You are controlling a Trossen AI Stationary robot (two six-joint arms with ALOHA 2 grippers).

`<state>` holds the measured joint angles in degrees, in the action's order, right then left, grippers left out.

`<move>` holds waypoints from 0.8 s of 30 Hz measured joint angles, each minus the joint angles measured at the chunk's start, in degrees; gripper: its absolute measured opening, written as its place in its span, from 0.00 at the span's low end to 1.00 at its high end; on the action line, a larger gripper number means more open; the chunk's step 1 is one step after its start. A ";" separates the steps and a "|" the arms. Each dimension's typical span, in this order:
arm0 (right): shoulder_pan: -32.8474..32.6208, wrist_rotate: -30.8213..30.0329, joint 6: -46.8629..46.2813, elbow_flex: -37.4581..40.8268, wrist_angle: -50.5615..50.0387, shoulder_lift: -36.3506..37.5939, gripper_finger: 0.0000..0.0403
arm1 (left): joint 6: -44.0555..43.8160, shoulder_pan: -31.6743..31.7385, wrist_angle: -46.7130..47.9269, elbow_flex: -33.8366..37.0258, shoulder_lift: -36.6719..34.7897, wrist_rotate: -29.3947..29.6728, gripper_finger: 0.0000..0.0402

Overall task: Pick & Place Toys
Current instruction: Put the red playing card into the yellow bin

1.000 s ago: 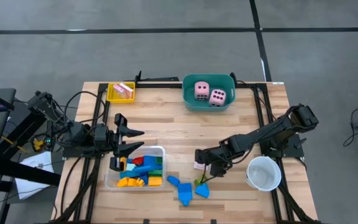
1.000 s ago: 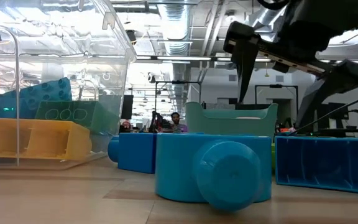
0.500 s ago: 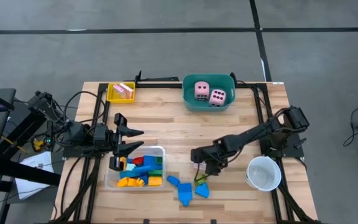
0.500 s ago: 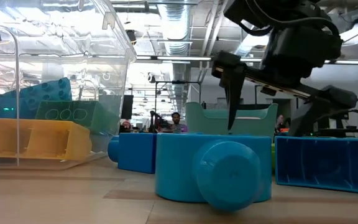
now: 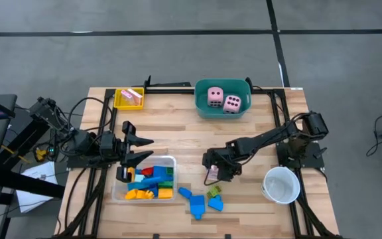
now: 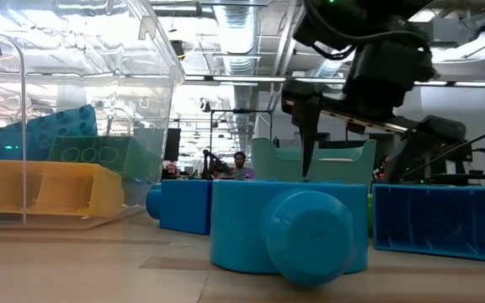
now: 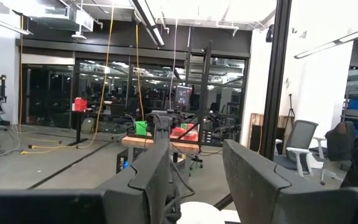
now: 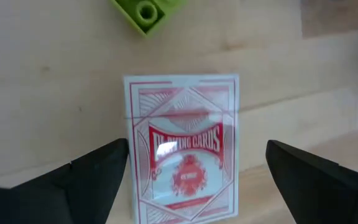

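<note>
Right arm has swung inward, bringing its gripper over the card pack.

Table holds a clear tray of blocks by the left gripper, which waits, fingers apart, empty. Right fingers spread wide, straddling the pack beside a green block, apparently to pinch it.

On the bench, the tub at the rear middle holds two dice side by side. A small tray at the rear left corner carries cards. Toward the front left, the clear tray holds a heap of blocks. Loose blocks lie just to its right. A card pack lies flat beside those, and a cup stands front right.
</note>
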<state>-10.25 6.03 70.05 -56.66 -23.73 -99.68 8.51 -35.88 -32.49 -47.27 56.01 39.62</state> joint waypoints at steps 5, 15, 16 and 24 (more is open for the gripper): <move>1.40 1.33 0.02 -1.05 -2.14 -2.92 0.93 | 0.00 0.00 0.07 0.00 0.00 0.01 0.36; 2.75 2.71 -4.45 -5.20 -3.95 -7.26 0.93 | -0.46 0.00 0.39 0.00 0.00 0.00 0.36; 3.07 2.86 -5.86 -5.20 -3.91 -7.28 0.93 | -0.46 0.00 0.49 0.00 0.00 0.00 0.36; 4.68 2.79 -11.57 -5.09 -3.25 -6.88 0.93 | -0.48 0.00 0.60 0.00 0.00 -0.01 0.36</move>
<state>-5.57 8.82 58.48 -61.76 -26.99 -106.56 8.03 -35.88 -31.89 -47.27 56.01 39.61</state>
